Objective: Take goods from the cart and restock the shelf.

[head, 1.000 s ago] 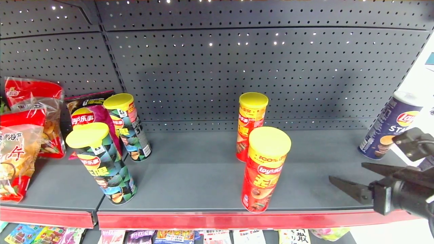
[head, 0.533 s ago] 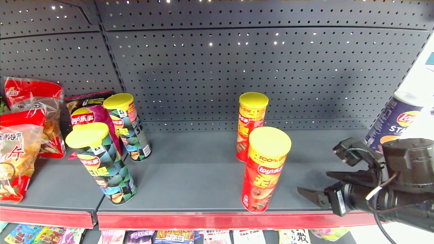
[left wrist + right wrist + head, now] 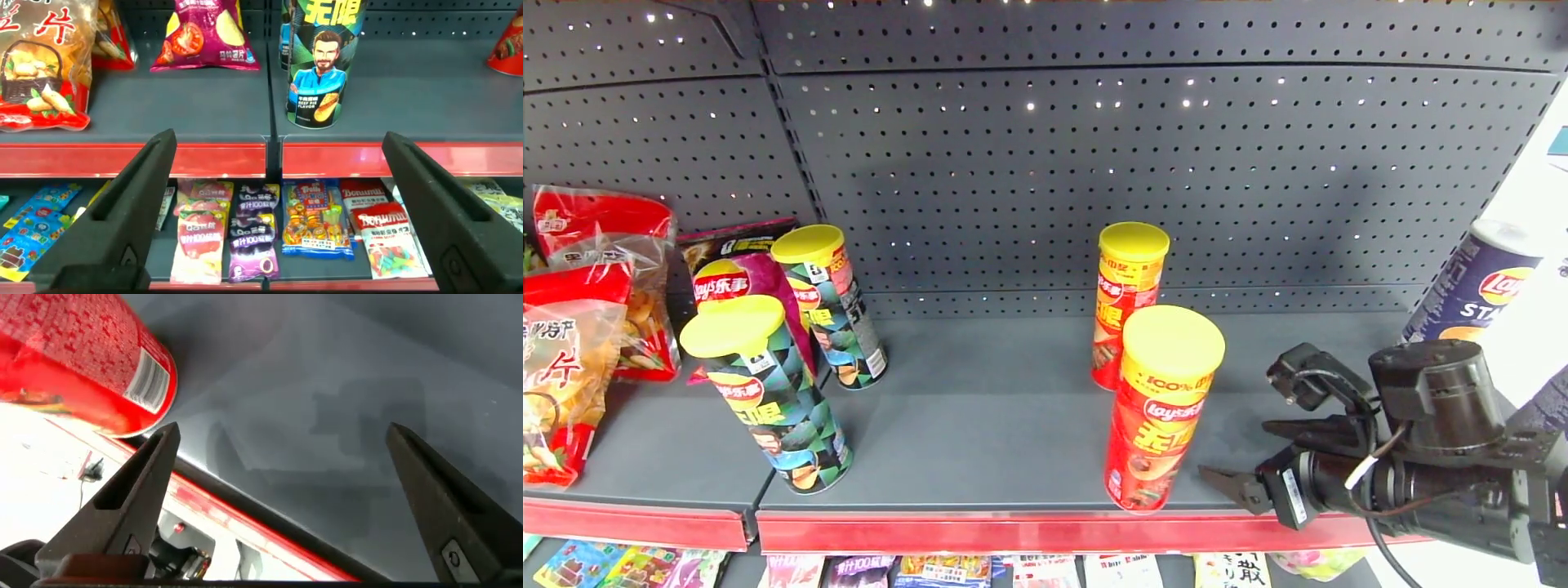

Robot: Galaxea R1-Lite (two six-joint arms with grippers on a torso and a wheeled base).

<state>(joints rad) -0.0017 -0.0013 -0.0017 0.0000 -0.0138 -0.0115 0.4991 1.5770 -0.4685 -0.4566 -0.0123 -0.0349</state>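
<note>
Your right tool (image 3: 1233, 447) hangs released and empty over the front right of the shelf (image 3: 980, 425), just beside the front red can (image 3: 1161, 408). Your left tool (image 3: 278, 204) is spread wide and empty too, in front of the shelf's red edge, facing the front green can (image 3: 320, 61). Behind the front red can stands a second red can (image 3: 1125, 302). A blue can (image 3: 1478, 282) stands at the far right.

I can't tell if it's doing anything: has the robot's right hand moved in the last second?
Yes. The right hand moved left, toward the front red can, which stayed put.
</note>
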